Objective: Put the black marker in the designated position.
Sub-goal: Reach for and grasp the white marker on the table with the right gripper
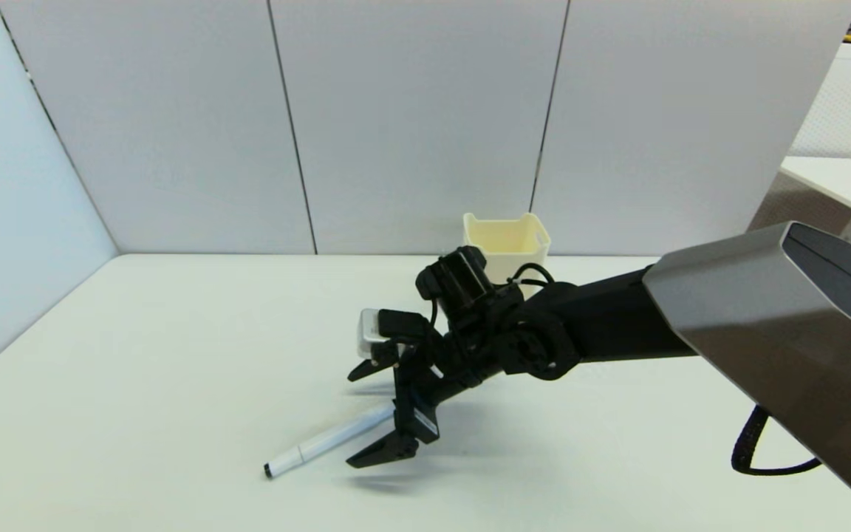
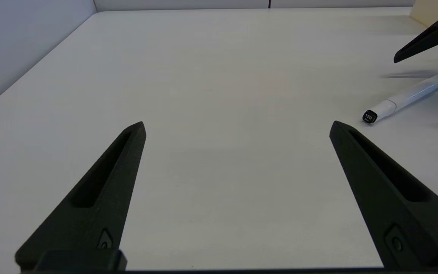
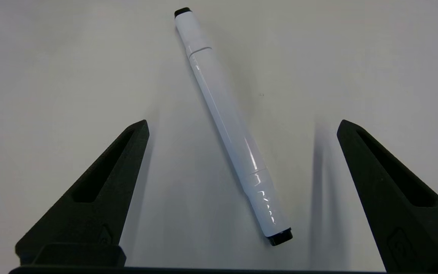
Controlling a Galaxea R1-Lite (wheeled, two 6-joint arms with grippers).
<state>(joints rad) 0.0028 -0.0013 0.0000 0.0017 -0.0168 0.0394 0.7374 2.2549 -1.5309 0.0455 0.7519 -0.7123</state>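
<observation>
1. Hovering just above the black marker (image 1: 329, 440), the right gripper (image 1: 374, 414) has its jaws spread wide, one finger on either side of the barrel and neither touching it. The marker lies flat on the white table (image 1: 174, 355), well in front of the cream bin (image 1: 507, 240), which I take to be the designated position.

2. Seen from the right wrist, the marker (image 3: 230, 125) runs aslant between the fingers (image 3: 101, 186) rather than square across the gap. If the jaws close as they stand, I judge the pads could meet the barrel unevenly and swivel it instead of clamping it.

3. A round, slim, glossy barrel is likely to roll. One finger arriving before the other could nudge the marker along the table, away from the bin.

4. The fingertips seem to sit above the marker's level. Closing before the descent is finished could pinch only its upper curve and squirt it out; going too deep could jam the tips into the table.

5. A grip near one end would let the marker droop, and its free end might catch the bin's rim on the way in.

6. The left gripper (image 2: 238, 129) is parked above the table, off to one side, also wide open and holding nothing; it looks clear of the marker.
</observation>
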